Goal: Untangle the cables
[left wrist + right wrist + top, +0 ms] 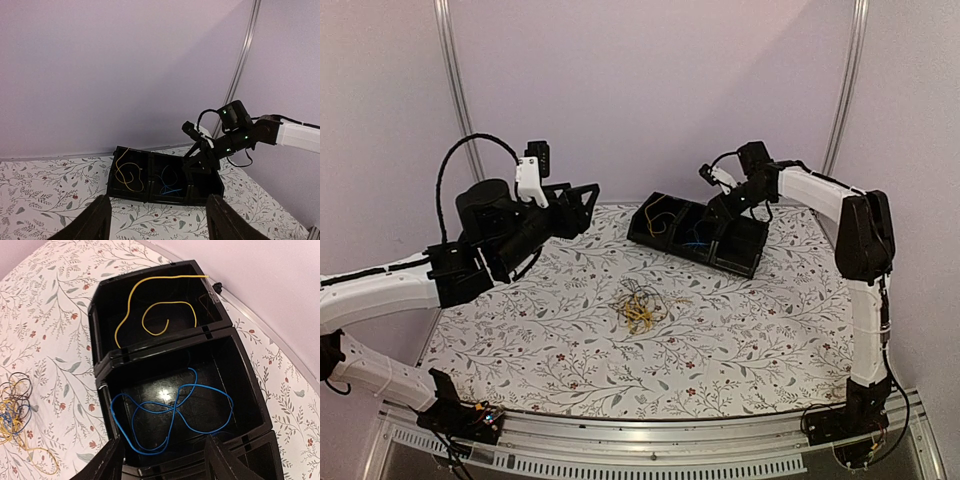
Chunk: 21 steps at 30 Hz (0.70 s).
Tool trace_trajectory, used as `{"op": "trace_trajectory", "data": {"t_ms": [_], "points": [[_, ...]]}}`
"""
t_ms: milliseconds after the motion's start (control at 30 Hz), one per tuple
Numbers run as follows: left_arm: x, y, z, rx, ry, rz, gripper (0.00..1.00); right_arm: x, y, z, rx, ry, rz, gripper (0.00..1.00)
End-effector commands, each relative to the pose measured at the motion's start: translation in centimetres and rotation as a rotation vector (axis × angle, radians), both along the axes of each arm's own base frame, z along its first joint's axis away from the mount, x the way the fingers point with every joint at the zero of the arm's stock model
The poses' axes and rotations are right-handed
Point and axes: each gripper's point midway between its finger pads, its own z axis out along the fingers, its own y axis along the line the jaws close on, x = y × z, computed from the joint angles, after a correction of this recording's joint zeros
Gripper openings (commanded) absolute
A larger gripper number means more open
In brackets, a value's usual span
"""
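Spread black fingers (112, 462) of the right gripper (165, 442) sit at the bottom edge of the right wrist view. Nothing is pinched between them as they hang over a black plastic three-compartment tray (100, 310). One thin yellow cable (131, 295) curls in the compartment at 12 o'clock, and a looped thin blue cable (170, 412) lies in the middle one. The third compartment, at 5 o'clock, is cut off, so its contents cannot be told.

At 8 o'clock of the tray, well apart, a small tangle of yellow-orange, blue and black cables (15, 410) rests on the white floral-print tablecloth (55, 340). From overhead, the white right arm (820, 190) hides part of the tray's far rim. The left gripper (159, 200) hovers at 11 o'clock of the tangle, jaws wide and empty.
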Motion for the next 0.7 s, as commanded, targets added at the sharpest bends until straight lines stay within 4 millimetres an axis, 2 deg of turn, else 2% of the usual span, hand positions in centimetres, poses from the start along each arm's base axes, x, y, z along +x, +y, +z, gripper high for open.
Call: {"op": "trace_trajectory", "data": {"t_ms": [0,67,100,167,233,400,533,667], "points": [[0.5,0.5,-1.2,-0.001,0.019,0.007,0.68,-3.4,0.5,5.6,0.073,-0.033,0.085,0.59],[0.7,0.3,-2.7,0.023,0.048,0.0,0.68,-5.3,1.1,6.1,0.12,-0.023,0.139,0.58],[0.9,0.0,-3.8,0.044,0.07,-0.009,0.68,-6.7,1.4,5.2,0.137,0.003,0.171,0.57],[1.2,-0.7,-6.2,0.094,0.125,-0.033,0.68,-9.3,2.4,5.5,0.16,-0.014,0.245,0.55],[1.4,-1.7,-8.9,0.143,0.194,-0.062,0.67,-11.7,3.7,4.7,0.163,-0.008,0.323,0.54],[1.4,-3.8,-16.2,0.243,0.395,-0.142,0.6,-17.0,7.5,0.3,0.098,0.06,0.477,0.5],[1.0,-4.5,-21.1,0.29,0.533,-0.178,0.6,-19.1,9.5,-3.3,0.044,0.104,0.536,0.53],[0.8,-4.7,-24.0,0.29,0.617,-0.194,0.63,-19.2,10.3,-5.7,0.001,0.136,0.535,0.56]]}}
